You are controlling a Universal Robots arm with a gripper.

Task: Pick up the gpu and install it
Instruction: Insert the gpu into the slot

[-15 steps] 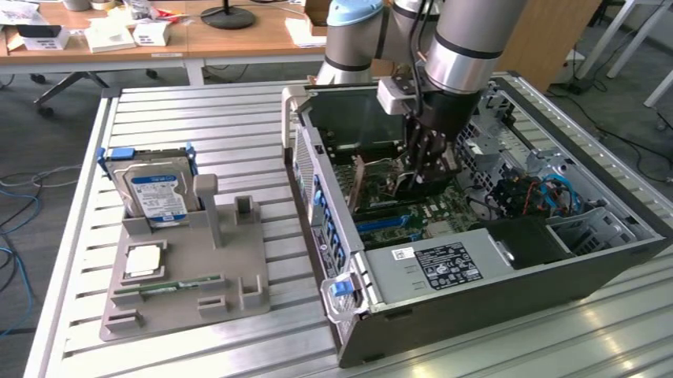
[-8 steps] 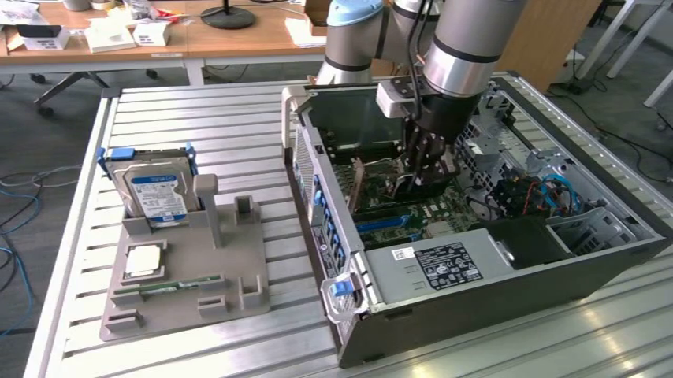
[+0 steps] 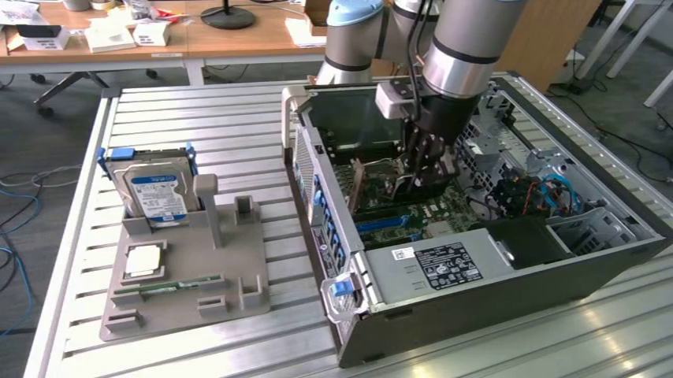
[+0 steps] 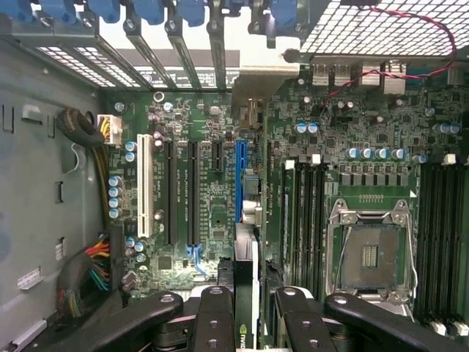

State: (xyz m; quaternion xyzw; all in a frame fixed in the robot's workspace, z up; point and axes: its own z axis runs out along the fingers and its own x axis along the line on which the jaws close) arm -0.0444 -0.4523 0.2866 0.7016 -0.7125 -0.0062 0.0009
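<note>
My gripper (image 3: 426,177) reaches down into the open computer case (image 3: 315,181) and is shut on the gpu (image 3: 368,185), a black card held upright on edge. From the wrist, the gpu (image 4: 244,339) appears edge-on between the black fingers (image 4: 216,315), with a green logo on its near end. It hangs over the motherboard (image 4: 205,220), in line with the blue expansion slot (image 4: 238,176). Its far end points toward the rear bracket openings (image 4: 220,51). Whether the card touches the slot cannot be told.
Black slots (image 4: 192,191) and a white slot (image 4: 143,183) lie beside the blue one, memory slots (image 4: 308,213) and the processor socket (image 4: 370,253) on the other side. A power supply (image 3: 442,264) fills the case's near end. A grey holder (image 3: 184,276) carries a hard drive (image 3: 156,193).
</note>
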